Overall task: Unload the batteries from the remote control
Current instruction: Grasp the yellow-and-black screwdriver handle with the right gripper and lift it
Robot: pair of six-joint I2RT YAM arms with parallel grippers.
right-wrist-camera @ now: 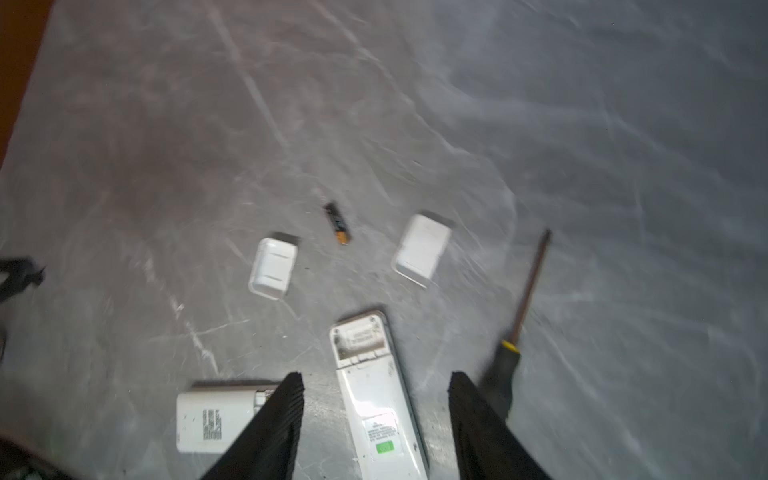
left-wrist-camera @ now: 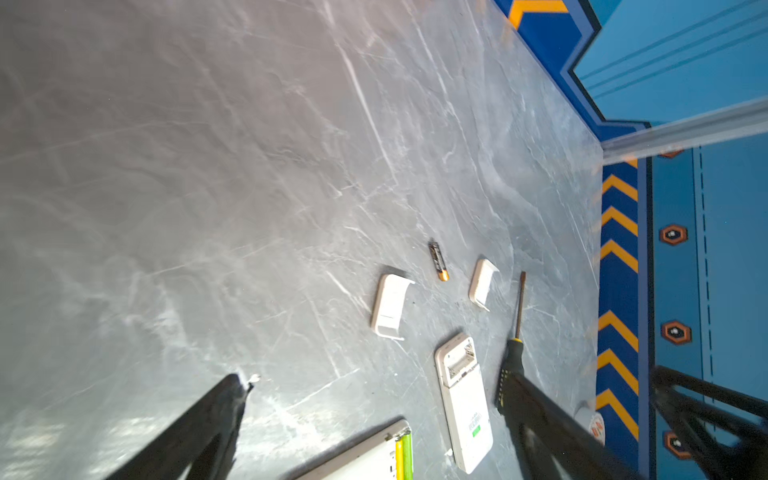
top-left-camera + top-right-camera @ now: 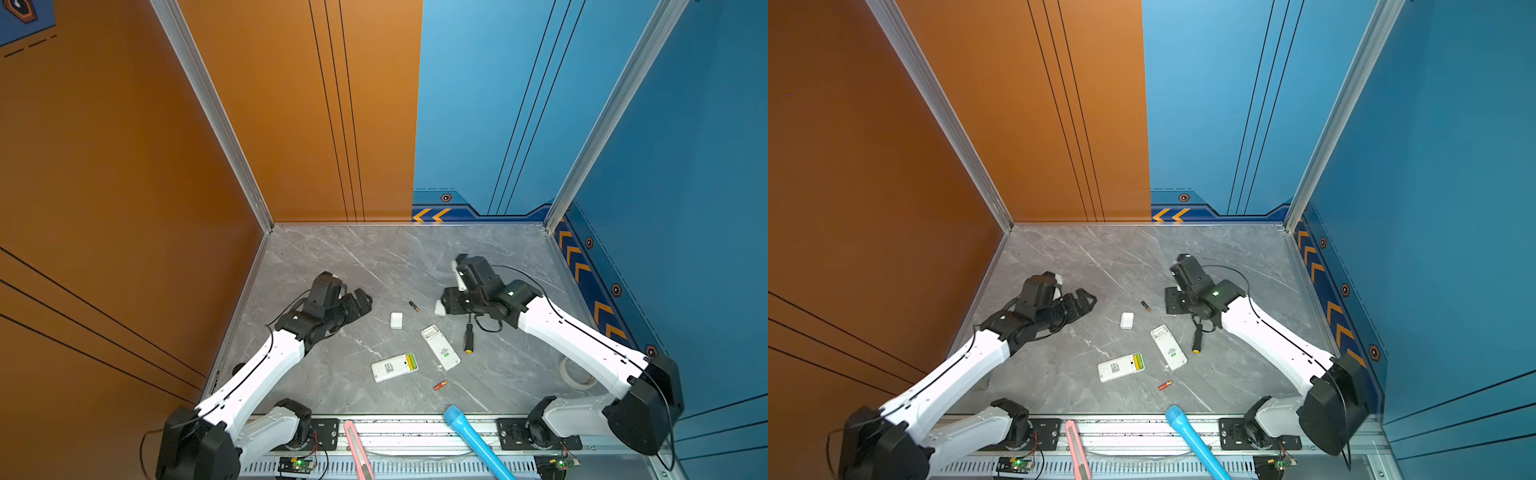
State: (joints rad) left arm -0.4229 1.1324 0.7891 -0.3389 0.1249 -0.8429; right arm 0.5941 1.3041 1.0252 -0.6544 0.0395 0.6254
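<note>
table (image 3: 353, 257): glossy grey marble-look | remote (image 3: 440, 347): smooth white plastic

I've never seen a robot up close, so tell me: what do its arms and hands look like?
The left arm and right arm wear glossy white shells between black joints, with thin black cables along them. The left hand and right hand are black and two-fingered; the right one's fingers look ribbed.

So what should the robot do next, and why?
Probably lower the open left gripper toward the yellow battery and green battery. They are still inside the remote, while the black battery and red-orange battery lie on the table.
</note>
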